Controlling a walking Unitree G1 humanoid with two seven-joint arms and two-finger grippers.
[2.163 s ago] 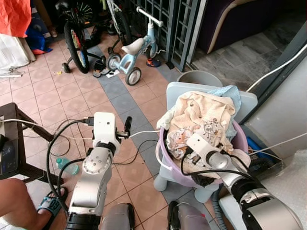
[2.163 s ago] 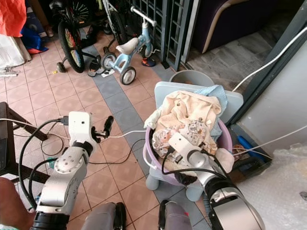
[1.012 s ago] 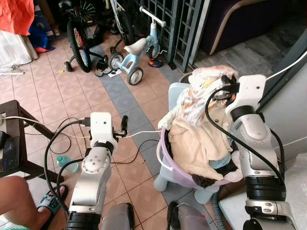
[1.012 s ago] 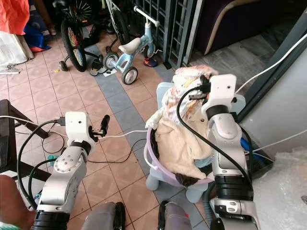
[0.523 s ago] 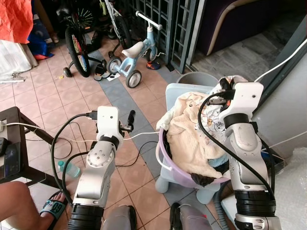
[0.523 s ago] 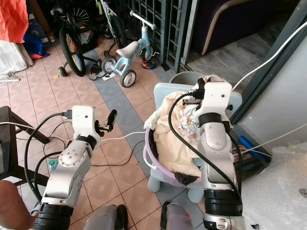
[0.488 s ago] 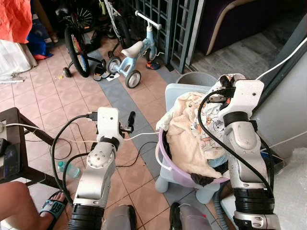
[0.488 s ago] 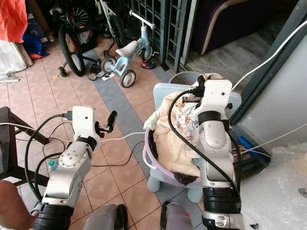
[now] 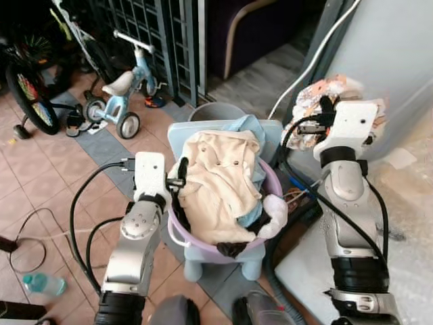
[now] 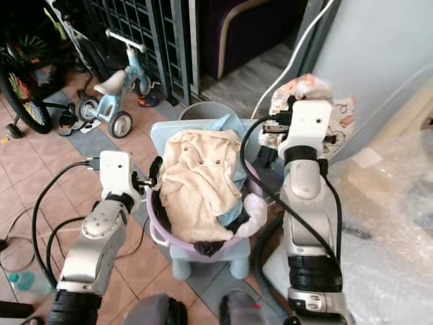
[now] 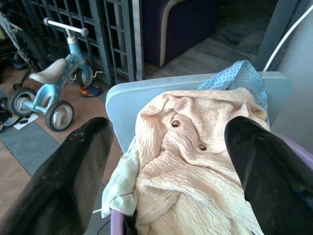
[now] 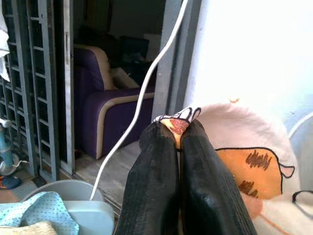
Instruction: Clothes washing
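Nearest the robot, a lilac wash basin [image 9: 177, 237] sits on a pale blue plastic chair [image 9: 220, 132], which stands on a floor of terracotta and grey tiles [image 9: 40, 186]. The basin is heaped with laundry: a cream buttoned garment [image 9: 220, 176] on top, a blue dotted cloth [image 11: 239, 78] against the chair back, and something dark at the near rim that is too crumpled to identify. The left end effector [image 11: 168, 147] hovers just beside the basin's left rim, its fingers spread wide with the cream garment between them but not touching. A clear bottle [image 9: 42, 283] lies on the tiles, and black cables [image 9: 81, 203] loop from the arm.

Higher and to the right, the right end effector [image 12: 178, 134] is pinched tight on a printed white garment [image 9: 318, 101] with orange patches, lifted against a pale grey wall [image 10: 379, 40]; the cloth's lower part is hidden behind the wrist.

Beyond stand a grey bucket [image 9: 216, 112], a light blue tricycle [image 9: 118, 91], a bicycle cut off at the edge [image 9: 27, 88], a dark metal grille [image 9: 169, 34] and a purple sofa [image 12: 100, 117] in shadow.
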